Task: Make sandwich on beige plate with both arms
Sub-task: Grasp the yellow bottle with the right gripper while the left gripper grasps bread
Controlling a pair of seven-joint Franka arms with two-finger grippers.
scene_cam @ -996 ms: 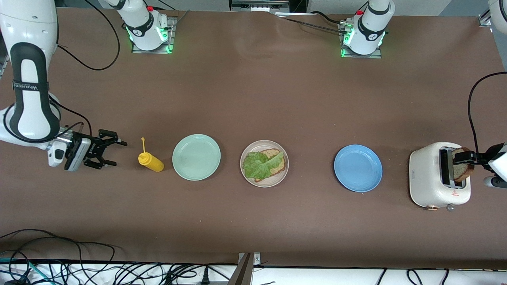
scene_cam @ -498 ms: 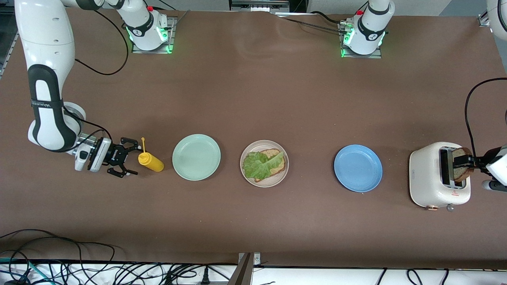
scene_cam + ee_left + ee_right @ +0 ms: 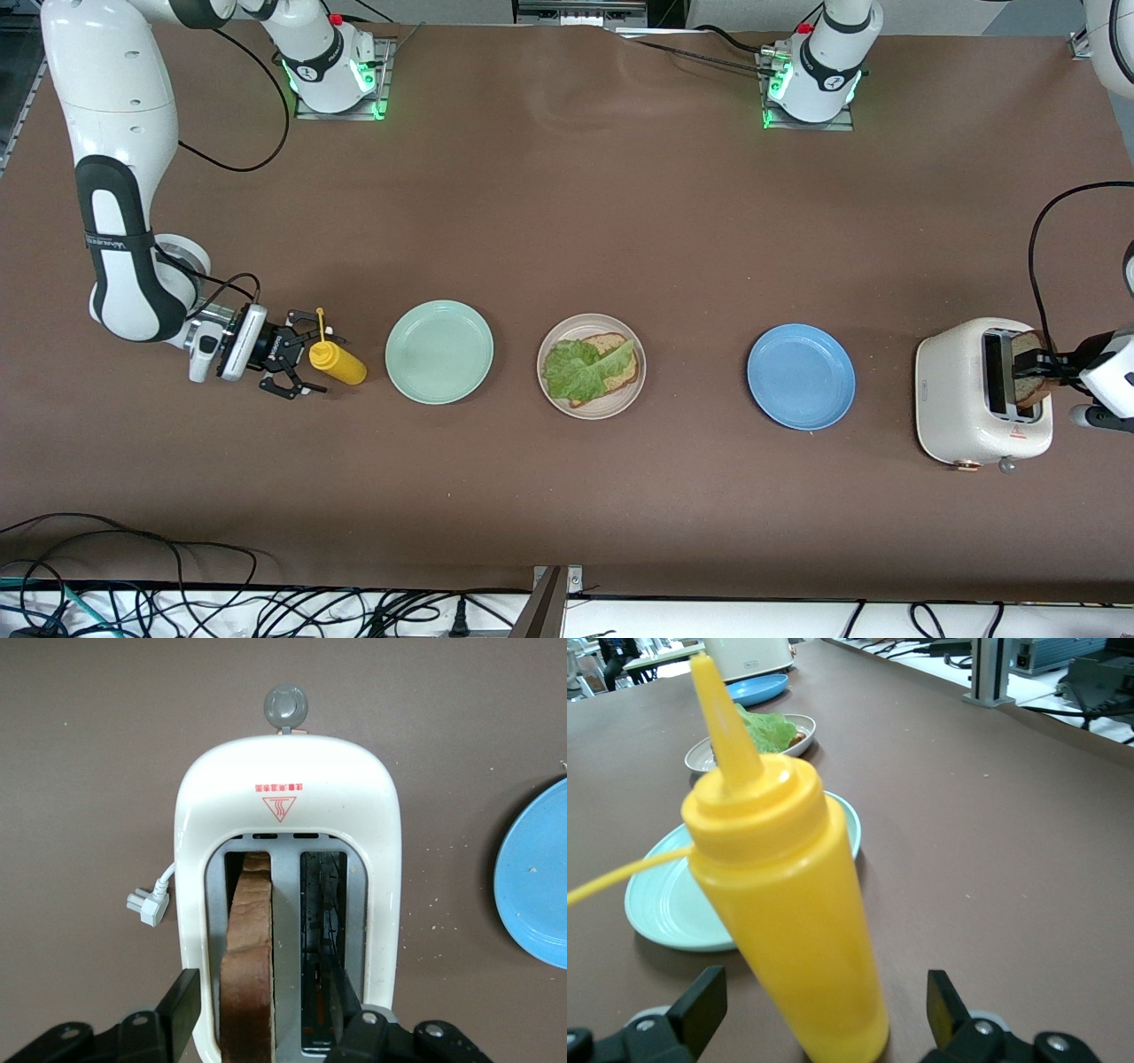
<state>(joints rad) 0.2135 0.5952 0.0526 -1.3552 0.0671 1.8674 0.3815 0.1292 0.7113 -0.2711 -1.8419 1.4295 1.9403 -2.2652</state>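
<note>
The beige plate [image 3: 592, 411] sits mid-table and carries one brown bread slice [image 3: 613, 343] with a green lettuce leaf [image 3: 580, 368] on top. A second bread slice [image 3: 1029, 390] stands in a slot of the white toaster [image 3: 961, 390] at the left arm's end. My left gripper [image 3: 1030, 366] hangs over the toaster. In the left wrist view its fingers [image 3: 177, 1014] straddle that slice [image 3: 251, 930] with gaps showing, so it is open. My right gripper [image 3: 310, 361] is open, with the base of a yellow squeeze bottle [image 3: 344, 365] between its fingers, untouched.
A mint-green plate [image 3: 439, 352] lies between the bottle and the beige plate. A blue plate [image 3: 801, 377] lies between the beige plate and the toaster. The toaster's lever knob [image 3: 285, 705] and loose plug [image 3: 146, 904] show in the left wrist view.
My right gripper has slid toward the yellow bottle until its fingers flank it. My left gripper's fingers have narrowed around the slice in the toaster.
</note>
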